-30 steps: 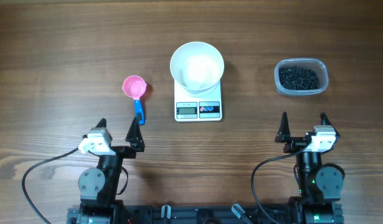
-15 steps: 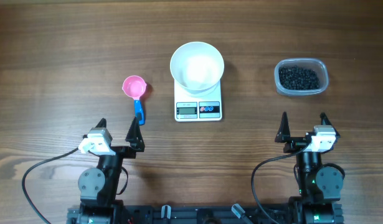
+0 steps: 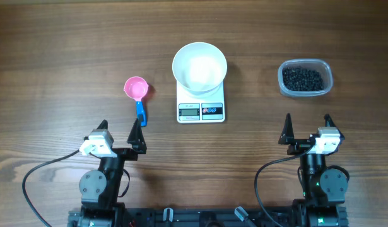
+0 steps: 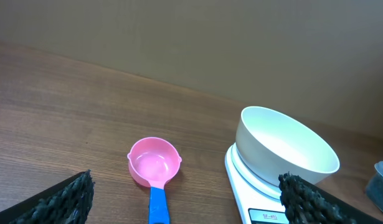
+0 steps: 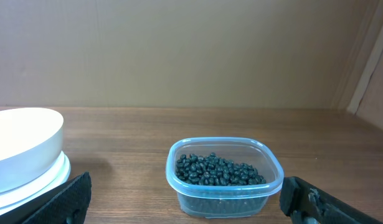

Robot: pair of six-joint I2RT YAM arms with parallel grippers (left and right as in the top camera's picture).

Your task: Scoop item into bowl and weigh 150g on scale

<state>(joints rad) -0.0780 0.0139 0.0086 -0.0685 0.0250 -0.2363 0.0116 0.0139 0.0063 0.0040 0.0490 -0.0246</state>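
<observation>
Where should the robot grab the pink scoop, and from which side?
By the blue handle, from above, closing across its narrow width. The scoop lies flat with the handle pointing toward the left gripper; the pink cup is round and wider, so probably harder to pinch.

Bowl (image 3: 199, 66) on far part of scale (image 3: 201, 108), mid-table (image 3: 55, 57); scoop (image 3: 137, 91) left of scale, apart, handle toward arms; tub (image 3: 305, 78) right of scale, well apart, item (image 3: 302, 79) inside; left gripper (image 3: 120, 123) before scoop; right gripper (image 3: 307, 118) before tub.
</observation>
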